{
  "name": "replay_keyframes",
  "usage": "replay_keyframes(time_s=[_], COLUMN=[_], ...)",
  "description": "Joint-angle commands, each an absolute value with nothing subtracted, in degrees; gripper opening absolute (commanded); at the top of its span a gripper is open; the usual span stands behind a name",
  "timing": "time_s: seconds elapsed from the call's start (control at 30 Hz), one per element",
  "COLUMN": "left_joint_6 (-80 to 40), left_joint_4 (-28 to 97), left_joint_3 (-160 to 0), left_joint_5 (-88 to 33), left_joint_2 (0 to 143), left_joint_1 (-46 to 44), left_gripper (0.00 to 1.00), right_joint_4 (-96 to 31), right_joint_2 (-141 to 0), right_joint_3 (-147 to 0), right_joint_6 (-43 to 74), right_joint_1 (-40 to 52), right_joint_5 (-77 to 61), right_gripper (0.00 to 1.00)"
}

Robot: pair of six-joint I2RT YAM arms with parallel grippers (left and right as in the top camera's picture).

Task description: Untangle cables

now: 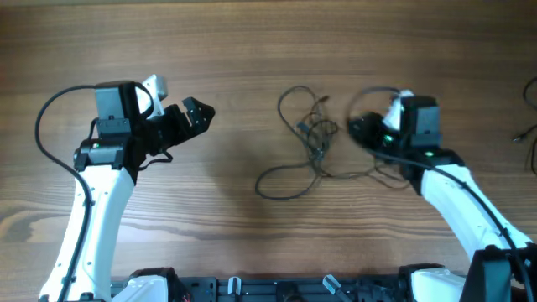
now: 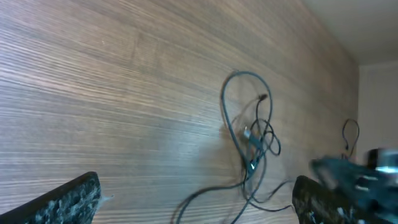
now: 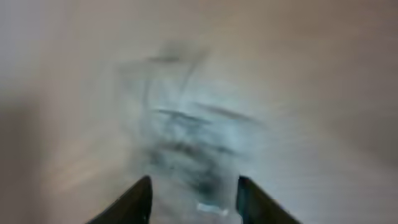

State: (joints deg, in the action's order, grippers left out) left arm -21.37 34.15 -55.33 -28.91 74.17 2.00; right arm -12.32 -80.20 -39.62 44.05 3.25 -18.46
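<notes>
Overhead view: two arms, two grippers, and one tangle of cables [image 1: 317,138] on the wooden table [image 1: 252,50]. The tangle lies right of centre in the frame. It has a knotted core, one loop running toward the upper left, a longer loop toward the lower left, and strands trailing right beneath the right arm. The cords in it cannot be counted separately. One stray cord [image 1: 527,134] shows at the right edge, well apart from the tangle.

The left gripper [image 1: 195,116] sits left of centre, well apart from the cables, with its claw spread wide. The right gripper [image 1: 362,130] is just beside the knot's right side. From above, its jaw gap is too small to judge.

Left wrist view: both fingertips [image 2: 68,199] sit in the lower corners of the frame, fully spread. The cables [image 2: 255,140] are sharp here, with one small plug end visible at the top of the knot.

Right wrist view: heavily blurred. The right gripper [image 3: 196,202] has two fingers [image 3: 140,202] parted by a moderate gap. The cables [image 3: 180,149] are a dark smear just beyond them, and contact cannot be told.
</notes>
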Motion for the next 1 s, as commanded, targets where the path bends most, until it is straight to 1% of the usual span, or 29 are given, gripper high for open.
replay_keyframes(time_s=[0.0,0.03,0.07,0.1,0.13,0.2,0.23,0.27,0.3,0.33,0.37,0.4,0.43,0.47,0.5,0.57,0.6,0.63,0.7,0.73,0.8,0.87,0.97], left_joint_6=[-21.87,-21.87,-21.87,-21.89,-22.65,-27.20,-29.82,-33.23,-35.86,-36.56,-36.51,-36.73,-41.76,-49.25,-54.30,-62.11,-64.14,-65.23,-65.12,-64.73,-64.75,-64.73,-64.73], left_joint_4=[34.04,33.58,32.75,31.48,30.26,29.67,29.56,29.56,29.54,29.56,29.58,29.61,30.26,31.53,32.01,31.92,31.90,31.90,32.51,33.01,33.76,34.70,38.00], left_joint_3=[-55.51,-55.51,-55.51,-55.51,-55.51,-55.51,-55.51,-55.51,-55.51,-55.51,-55.51,-55.51,-55.51,-55.51,-55.51,-55.51,-55.51,-55.51,-55.51,-55.51,-55.51,-55.51,-55.51], left_joint_5=[-28.82,-28.82,-28.82,-28.82,-28.69,-25.85,-23.55,-21.34,-20.93,-20.93,-20.86,-20.12,-15.84,-10.11,-6.55,-5.48,-5.48,-5.48,-5.41,-4.49,-3.20,-6.24,-8.29], left_joint_2=[74.32,74.35,74.39,74.52,74.89,75.83,76.66,77.91,79.44,80.40,81.45,82.43,83.00,83.09,83.09,83.09,83.09,83.09,83.07,83.05,82.65,82.15,82.02], left_joint_1=[-1.17,-2.15,-3.09,-4.16,-5.34,-6.76,-7.57,-8.43,-9.15,-9.58,-9.98,-10.00,-9.72,-9.04,-8.23,-5.82,-5.06,-3.95,-2.52,-1.17,2.98,7.60,10.48], left_gripper=[1.00,1.00,1.00,1.00,1.00,1.00,1.00,1.00,1.00,1.00,1.00,1.00,1.00,1.00,1.00,1.00,1.00,1.00,1.00,1.00,1.00,1.00,1.00], right_joint_4=[-18.31,-17.34,-15.25,-13.72,-12.49,-10.44,-9.72,-9.47,-10.26,-10.98,-11.25,-11.25,-11.20,-11.68,-12.82,-14.87,-15.03,-14.66,-13.85,-13.72,-13.26,-13.28,-16.67], right_joint_2=[-80.40,-80.40,-80.40,-80.40,-80.40,-80.44,-80.73,-81.41,-81.60,-81.58,-81.58,-81.52,-81.52,-81.54,-81.54,-81.54,-81.54,-81.54,-81.58,-82.02,-84.53,-90.37,-97.17], right_joint_3=[-39.05,-39.05,-39.05,-39.05,-39.05,-38.98,-38.96,-38.96,-38.96,-38.96,-38.96,-38.96,-38.96,-38.96,-38.94,-38.94,-38.94,-38.96,-38.96,-39.03,-39.70,-42.57,-48.40], right_joint_6=[45.04,39.27,27.49,18.52,13.69,9.23,6.35,5.98,9.72,12.58,13.65,13.13,10.44,8.27,6.17,4.16,3.60,3.05,3.51,4.29,2.11,-1.41,-3.36], right_joint_1=[-0.51,-0.51,-0.38,-0.01,0.62,2.92,4.80,7.25,8.43,8.86,9.30,9.74,10.92,12.49,14.76,21.15,23.94,28.86,36.47,39.59,44.18,47.55,48.82], right_joint_5=[-4.29,-8.67,-21.87,-34.81,-41.67,-43.18,-43.16,-40.73,-38.50,-39.38,-43.51,-46.46,-49.93,-50.02,-47.92,-39.83,-35.57,-28.71,-14.96,-11.11,-8.23,-2.81,-1.48], right_gripper=[0.66,0.70,0.72,0.72,0.68,0.60,0.54,0.47,0.46,0.52,0.63,0.76,0.78,0.80,0.82,0.82,0.83,0.86,0.87,0.86,0.86,0.87,0.83])
